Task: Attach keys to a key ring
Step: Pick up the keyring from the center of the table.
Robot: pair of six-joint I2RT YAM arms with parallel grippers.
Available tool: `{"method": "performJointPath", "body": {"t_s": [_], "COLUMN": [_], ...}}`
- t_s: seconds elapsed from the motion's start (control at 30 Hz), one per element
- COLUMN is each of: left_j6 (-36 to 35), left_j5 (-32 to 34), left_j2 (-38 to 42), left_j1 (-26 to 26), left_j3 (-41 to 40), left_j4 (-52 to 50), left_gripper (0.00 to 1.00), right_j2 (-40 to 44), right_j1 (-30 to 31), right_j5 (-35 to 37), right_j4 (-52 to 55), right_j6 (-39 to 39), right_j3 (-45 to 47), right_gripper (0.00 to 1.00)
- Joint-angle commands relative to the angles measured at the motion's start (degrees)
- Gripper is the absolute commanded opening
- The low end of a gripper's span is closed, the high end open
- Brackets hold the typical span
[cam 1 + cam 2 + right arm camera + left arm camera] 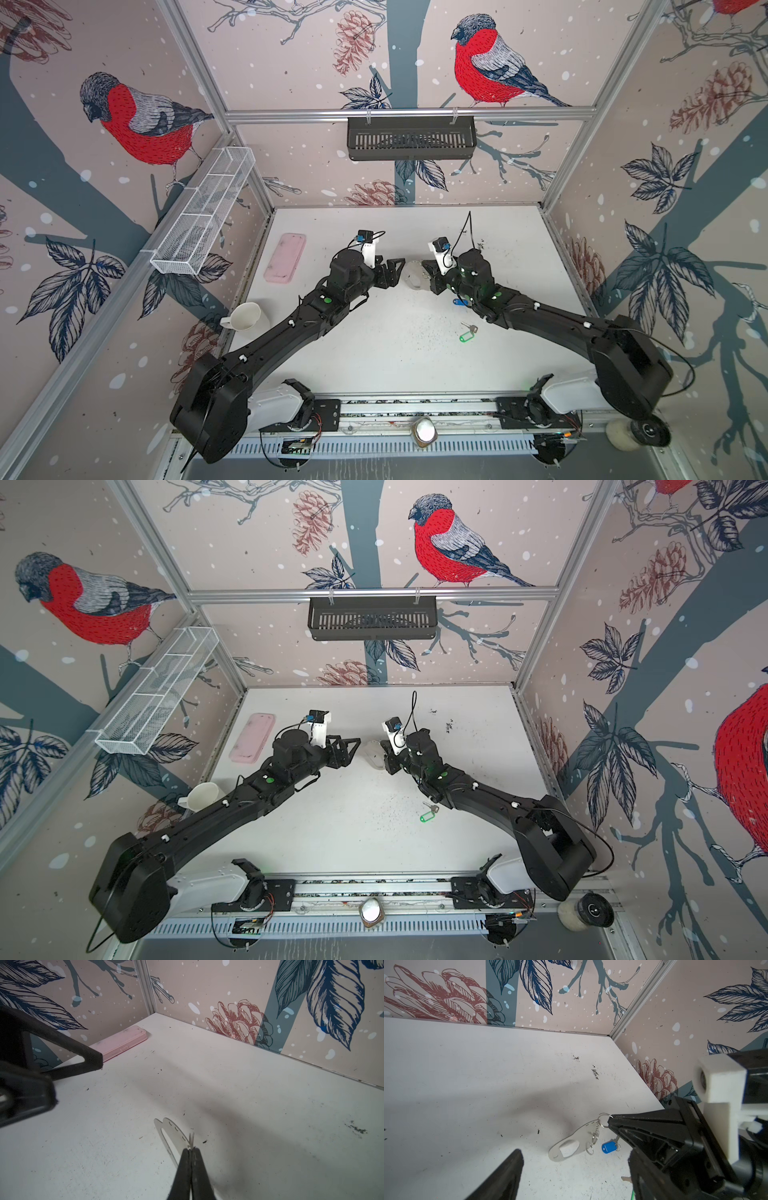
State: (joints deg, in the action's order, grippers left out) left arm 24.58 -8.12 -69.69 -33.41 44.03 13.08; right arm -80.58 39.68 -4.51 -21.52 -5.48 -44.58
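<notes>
Here, at the left edge of both top views, a round white mug sits on the flat white table, partly behind the left arm. Just above it, toward the upper left of the tabletop, lies a pink oblong plastic case, flat and well apart from the arms.

Near the centre, the left gripper has its jaws spread wide with nothing between them. Its tips stand just beside the key ring, a thin flat grey metal plate with a large oval cutout. In the left wrist view the key ring hangs tilted in the lower middle of the frame, with small wire rings along one edge. I cannot tell whether its low end touches the table.

To its right, the right gripper has its jaws pinched tight on one wire ring at the plate's corner.

Further right and lower, the blue-tagged silver key lies on the table under the right arm. The green-tagged silver key lies below it, apart from both grippers.
</notes>
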Motion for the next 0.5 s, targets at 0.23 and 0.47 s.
{"method": "performJointPath", "body": {"t_s": [0.23,0.47], "left_j6": [-2.9,-6.5], "left_j5": [-4.1,-5.2], "left_j2": [-1.1,-1.9], "left_j1": [0.0,0.0], "left_j3": [-0.1,1.1], "left_j4": [7.0,7.4], "left_gripper": [0.81,0.80], "right_j2": [2.4,3.4], "right_j1": [-0.5,-2.7], "right_j5": [-4.2,-9.8], "right_j4": [-3.8,-3.2], "right_j6": [3.1,3.2], "right_j3": [-0.7,-1.8], "right_gripper": [0.00,0.00]}}
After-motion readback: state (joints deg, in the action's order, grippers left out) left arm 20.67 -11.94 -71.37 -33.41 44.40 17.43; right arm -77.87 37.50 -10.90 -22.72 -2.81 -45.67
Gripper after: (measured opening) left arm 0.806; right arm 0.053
